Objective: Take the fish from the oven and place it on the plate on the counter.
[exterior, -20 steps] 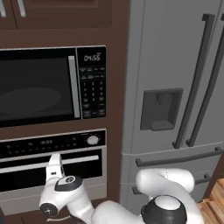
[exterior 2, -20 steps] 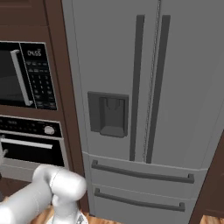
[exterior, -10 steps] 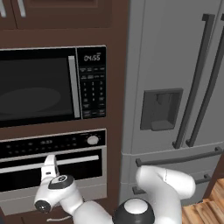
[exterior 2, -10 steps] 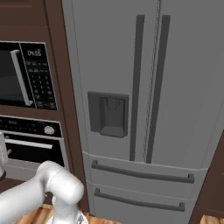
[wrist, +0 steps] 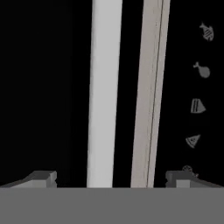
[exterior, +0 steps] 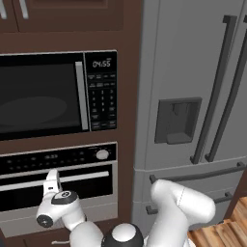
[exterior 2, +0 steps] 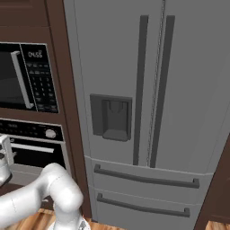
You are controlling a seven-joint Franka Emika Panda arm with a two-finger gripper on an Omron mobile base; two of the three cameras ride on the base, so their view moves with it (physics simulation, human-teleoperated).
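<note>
The room was a wall of dark brown cabinetry beside a grey refrigerator (exterior: pixel 193 96) with tall dark handles, a recessed dispenser (exterior 2: pixel 111 117) and two drawers below. A black microwave (exterior: pixel 53 94) with a keypad and a lit clock sat in the cabinetry, and directly under it was the oven (exterior: pixel 62 185): a black control strip with a white round knob (exterior: pixel 102 154), a silver bar handle (exterior: pixel 77 177) and a dark glass door, which was shut. The fish could not be seen behind that dark glass. A patch of wooden floor (exterior: pixel 217 234) showed at the lower right.

The white arm bent low in front of the refrigerator drawers and reached left toward the oven door. Its tool (exterior: pixel 52 179) stood right at the bar handle, pointing into the door. In the hand view, the handle (wrist: pixel 104 92) ran lengthwise between the two fingertips (wrist: pixel 41 178), which stood wide apart on either side of it, released and gripping nothing. Small pale food icons (wrist: pixel 199 87) lined one edge of that view.
</note>
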